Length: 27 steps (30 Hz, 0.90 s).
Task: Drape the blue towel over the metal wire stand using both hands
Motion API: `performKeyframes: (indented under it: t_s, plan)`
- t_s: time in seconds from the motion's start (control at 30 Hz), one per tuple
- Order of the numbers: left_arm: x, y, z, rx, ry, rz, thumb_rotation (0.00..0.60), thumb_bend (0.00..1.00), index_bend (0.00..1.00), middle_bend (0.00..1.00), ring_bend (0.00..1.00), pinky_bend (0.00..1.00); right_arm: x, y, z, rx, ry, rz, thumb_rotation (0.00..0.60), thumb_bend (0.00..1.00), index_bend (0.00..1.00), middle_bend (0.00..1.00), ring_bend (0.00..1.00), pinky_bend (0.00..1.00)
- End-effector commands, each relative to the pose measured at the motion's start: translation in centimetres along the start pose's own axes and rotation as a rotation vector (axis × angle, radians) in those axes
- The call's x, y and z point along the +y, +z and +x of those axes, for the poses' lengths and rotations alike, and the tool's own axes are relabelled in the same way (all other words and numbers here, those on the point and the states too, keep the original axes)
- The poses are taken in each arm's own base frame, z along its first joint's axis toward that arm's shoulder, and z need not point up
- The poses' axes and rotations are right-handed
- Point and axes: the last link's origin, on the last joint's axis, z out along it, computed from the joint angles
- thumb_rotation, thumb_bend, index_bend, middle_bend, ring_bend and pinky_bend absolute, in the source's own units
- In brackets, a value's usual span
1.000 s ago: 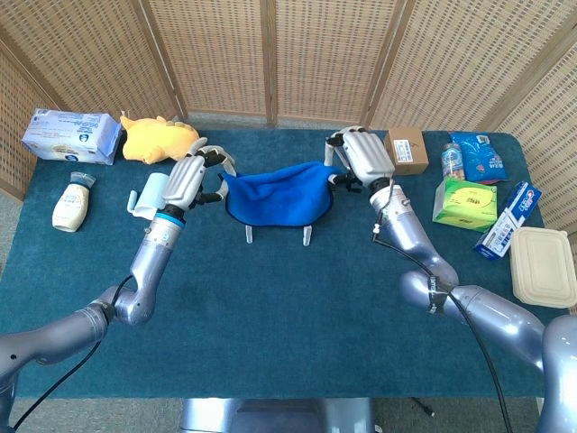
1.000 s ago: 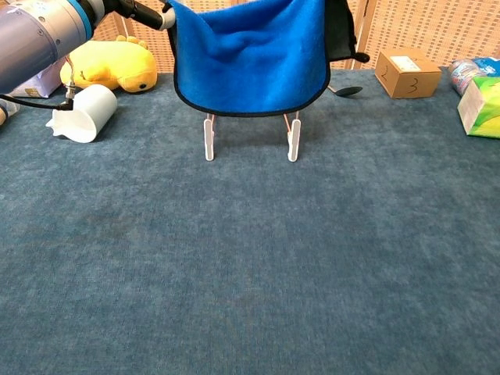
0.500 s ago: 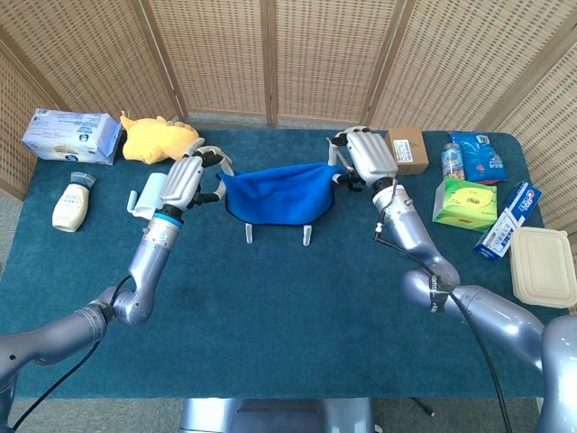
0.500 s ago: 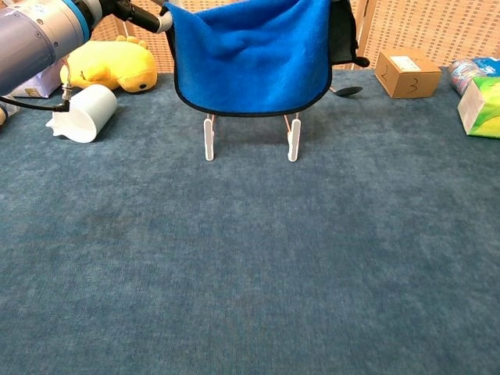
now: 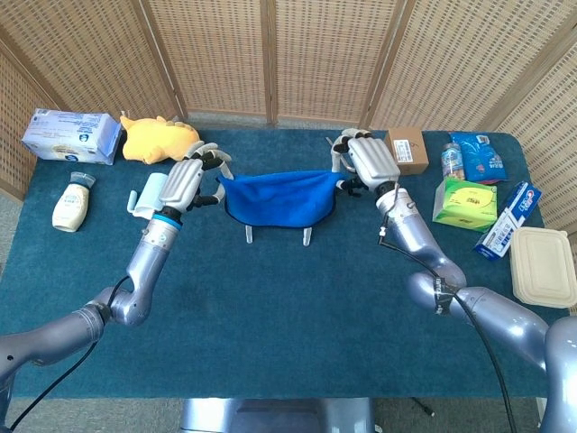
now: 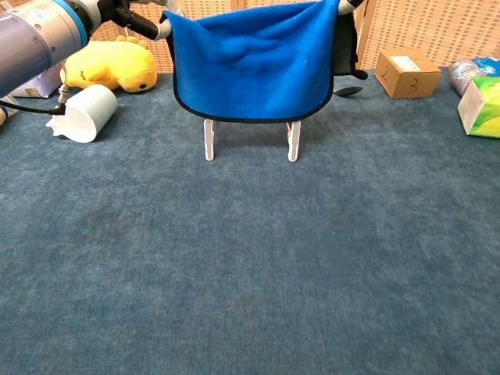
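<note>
Blue terry towel [image 5: 279,198] is hanging stretched above the white-footed metal wire stand [image 6: 294,141], the left hand [image 5: 187,181] and right hand [image 5: 370,161] each pinching one upper corner.

The towel [image 5: 279,195] hangs over the wire stand [image 6: 249,139] mid-table, between the left hand [image 5: 187,181] and right hand [image 5: 368,161]. Far left lies a plush toy [image 5: 156,138]; far right, a cardboard box [image 5: 407,150].
</note>
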Motion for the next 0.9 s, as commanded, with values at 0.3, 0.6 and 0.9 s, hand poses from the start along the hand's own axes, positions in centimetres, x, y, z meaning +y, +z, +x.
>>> performKeyframes:
  t_s: [0.3,0.6,0.9]
  plan:
    - [-0.48,-0.32,-0.01,-0.003,0.014,0.007,0.600,0.54,0.55,0.29,0.13,0.02,-0.02,-0.18,-0.19,-0.008,-0.055,0.014,0.600,0.32,0.67,0.33,0.10,0.15]
    - [-0.96,-0.54,0.16,-0.021,0.051,0.012,0.600,0.49,0.38,0.14,0.01,0.00,-0.05,0.02,-0.30,-0.010,-0.128,0.019,0.600,0.17,0.62,0.29,0.06,0.11]
    - [-0.99,-0.57,0.33,-0.031,0.086,0.012,0.600,0.45,0.23,0.03,0.00,0.00,0.20,0.02,-0.44,-0.017,-0.169,0.010,0.600,0.02,0.46,0.23,0.00,0.06]
